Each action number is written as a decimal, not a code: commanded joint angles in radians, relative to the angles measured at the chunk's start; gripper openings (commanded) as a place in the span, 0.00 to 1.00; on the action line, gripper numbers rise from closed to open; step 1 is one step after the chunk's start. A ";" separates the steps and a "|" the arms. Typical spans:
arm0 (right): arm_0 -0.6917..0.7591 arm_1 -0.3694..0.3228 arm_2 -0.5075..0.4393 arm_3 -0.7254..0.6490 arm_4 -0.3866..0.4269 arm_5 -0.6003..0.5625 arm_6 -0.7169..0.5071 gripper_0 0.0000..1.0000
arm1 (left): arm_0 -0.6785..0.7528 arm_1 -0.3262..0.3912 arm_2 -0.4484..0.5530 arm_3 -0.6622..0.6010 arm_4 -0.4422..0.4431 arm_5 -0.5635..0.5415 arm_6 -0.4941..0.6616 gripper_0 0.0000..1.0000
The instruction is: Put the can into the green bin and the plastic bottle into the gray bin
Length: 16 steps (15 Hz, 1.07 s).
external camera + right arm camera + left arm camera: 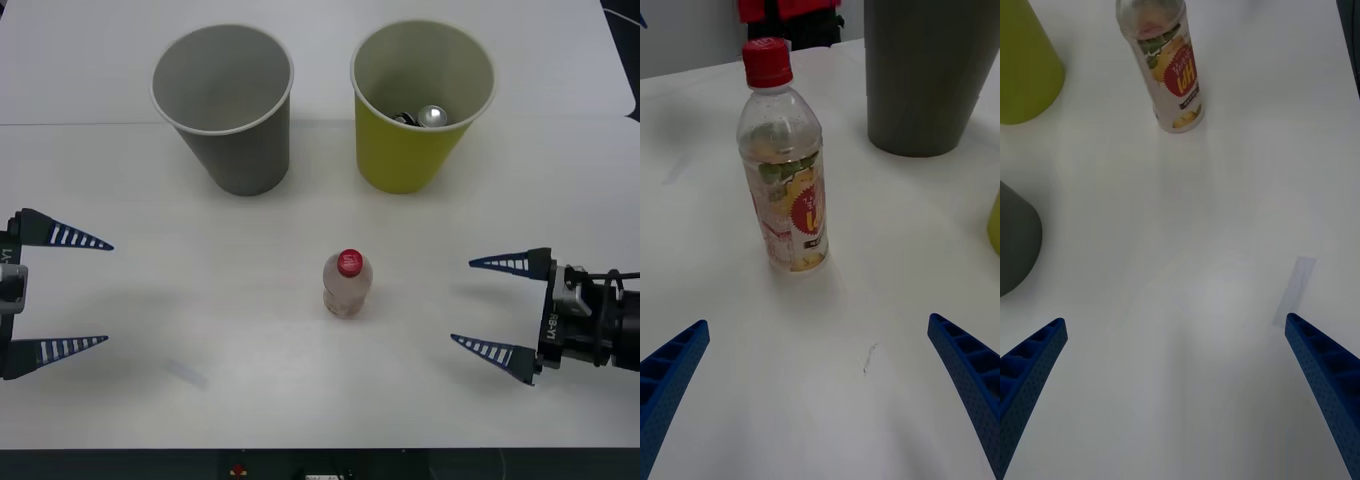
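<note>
Plastic bottle (347,285) is standing upright alone mid-table (200,300), bare surface lying all around it. Right gripper (497,307) and left gripper (72,292) are sitting spread wide on either side, nothing blocking between. Gray bin (225,110) and green bin (420,105) are standing behind the bottle, well apart from it.

The gray bin (222,105) stands at the table's (120,400) rear left, the green bin (420,105) beside it at right. The can (432,116) lies inside the green bin. The plastic bottle (347,284) stands upright in front of both bins, between them.

Red-capped clear plastic bottle (347,285), gray bin (224,105), yellow-green bin (419,105).
</note>
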 commanded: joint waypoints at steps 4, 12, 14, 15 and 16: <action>-0.059 0.112 0.024 0.141 -0.007 0.000 0.163 1.00 | 0.000 0.000 0.000 0.000 0.000 0.000 0.000 1.00; -0.143 0.132 0.203 0.277 -0.142 0.097 0.281 1.00 | 0.000 0.000 0.000 0.000 0.000 0.000 0.000 1.00; -0.151 0.155 0.219 0.277 -0.142 0.114 0.287 1.00 | 0.000 0.000 0.000 0.000 0.000 0.000 0.000 1.00; -0.155 0.163 0.225 0.277 -0.140 0.120 0.289 1.00 | 0.000 0.000 0.000 0.000 0.000 0.000 0.000 1.00; -0.160 0.171 0.234 0.277 -0.140 0.127 0.290 1.00 | 0.000 0.000 0.000 0.000 0.000 0.000 0.000 1.00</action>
